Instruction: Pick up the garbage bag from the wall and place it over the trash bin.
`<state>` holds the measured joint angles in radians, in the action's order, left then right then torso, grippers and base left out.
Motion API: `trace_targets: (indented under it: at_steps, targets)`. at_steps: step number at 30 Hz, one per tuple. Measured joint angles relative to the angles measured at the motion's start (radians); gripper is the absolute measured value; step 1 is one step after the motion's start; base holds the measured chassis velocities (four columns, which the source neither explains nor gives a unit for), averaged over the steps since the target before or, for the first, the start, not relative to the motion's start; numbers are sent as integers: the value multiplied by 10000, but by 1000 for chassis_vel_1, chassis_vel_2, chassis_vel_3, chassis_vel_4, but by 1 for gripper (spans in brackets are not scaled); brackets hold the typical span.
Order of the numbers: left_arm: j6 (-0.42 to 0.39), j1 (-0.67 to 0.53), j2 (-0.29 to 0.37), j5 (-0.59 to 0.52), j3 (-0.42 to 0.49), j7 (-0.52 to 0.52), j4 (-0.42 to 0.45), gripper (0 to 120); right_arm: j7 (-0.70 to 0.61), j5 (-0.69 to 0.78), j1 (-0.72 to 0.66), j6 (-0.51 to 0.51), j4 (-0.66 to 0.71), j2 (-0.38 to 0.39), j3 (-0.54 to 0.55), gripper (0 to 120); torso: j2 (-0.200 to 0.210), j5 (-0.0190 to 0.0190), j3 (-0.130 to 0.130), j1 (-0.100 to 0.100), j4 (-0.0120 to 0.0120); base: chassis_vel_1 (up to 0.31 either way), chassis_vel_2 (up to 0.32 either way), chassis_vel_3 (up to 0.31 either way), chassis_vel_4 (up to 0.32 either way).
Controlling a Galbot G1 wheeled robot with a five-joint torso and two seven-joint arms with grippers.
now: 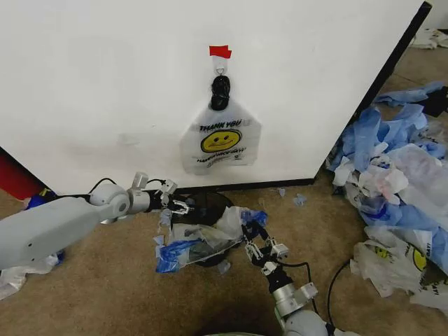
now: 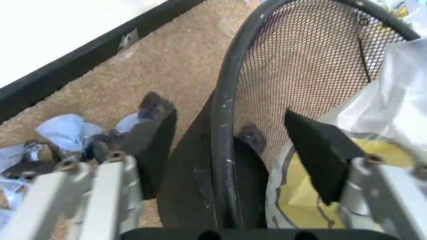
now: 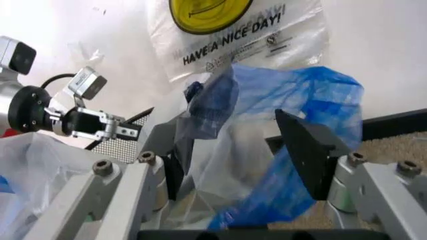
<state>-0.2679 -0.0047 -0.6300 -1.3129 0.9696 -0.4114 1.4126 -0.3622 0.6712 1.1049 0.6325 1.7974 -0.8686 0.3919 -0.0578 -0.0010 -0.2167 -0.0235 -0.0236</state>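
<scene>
**A:** The garbage bag [image 1: 210, 234] is draped across the trash bin [image 1: 206, 203], which sits on the carpet right at the foot of the wall [image 1: 105, 84]. It's crumpled and only partly over the rim.

**B:** That's thin, crinkly film that looks almost weightless. It's floppy and slippery, so it'll bunch and slide rather than hold a shape. I'd pinch a gathered fold near the mouth edge or a handle loop, never the flat panel.

**A:** Left hand [image 1: 180, 206], fingers spread wide, straddles the bin's rim, with one finger outside and one inside the mesh. It isn't gripping anything.

**B:** And the right hand [image 1: 255, 245]?

**A:** It's at the near side of the bin. Its fingers are apart, with blue-patched plastic held between them.

**B:** What can't we read?

**A:** The bag's mouth is lost in the crumples, and the bin's base is hidden beneath it. There's yellow print inside the mesh, but I can't make out more. A second smiley bag [image 1: 220, 140] hangs on the hook [image 1: 220, 70], and its knotted top hides the handles.
</scene>
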Motion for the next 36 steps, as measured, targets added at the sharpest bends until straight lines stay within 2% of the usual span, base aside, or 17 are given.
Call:
trace_targets:
  at_steps: [3, 4, 10, 11, 16, 27, 34, 36]
  targets:
    - [8, -97, -56, -75, 115, 68, 61, 49, 2, -3, 8, 5, 0, 13, -39, 48, 0, -2, 0, 0, 0, 0, 0, 0, 0]
    - [8, -97, -56, -75, 115, 68, 61, 49, 2, -3, 8, 5, 0, 13, -39, 48, 0, -2, 0, 0, 0, 0, 0, 0, 0]
    - [38, -205, -11, -167, 221, 260, 151, 22, 12, -45, 55, 19, 0, -2, -65, 47, 0, -2, 0, 0, 0, 0, 0, 0, 0]
    - [38, -205, -11, -167, 221, 260, 151, 22, 12, -45, 55, 19, 0, -2, -65, 47, 0, -2, 0, 0, 0, 0, 0, 0, 0]
    - [173, -15, 139, -292, -9, 715, 317, 3, 17, -69, 61, 27, 3, 41, -72, 43, 1, -5, -1, -1, -3, 0, 0, 0, 0]
    - [240, 670, 762, -465, -826, 1596, 938, 1, 7, -69, -86, 10, 53, 46, 99, 38, 2, -3, 0, 0, 0, 0, 0, 0, 0]
    - [247, 1269, 1187, -908, -1813, 2720, 1597, 1, -7, -51, -187, -15, 61, 57, 227, 36, 2, -4, 0, 0, -2, 0, 0, 0, 0]
    - [140, 1778, 1439, -1039, -2656, 3306, 1996, 1, -19, -48, -250, -31, 72, 66, 311, 36, 2, -2, 0, -1, -3, 0, 0, 0, 0]
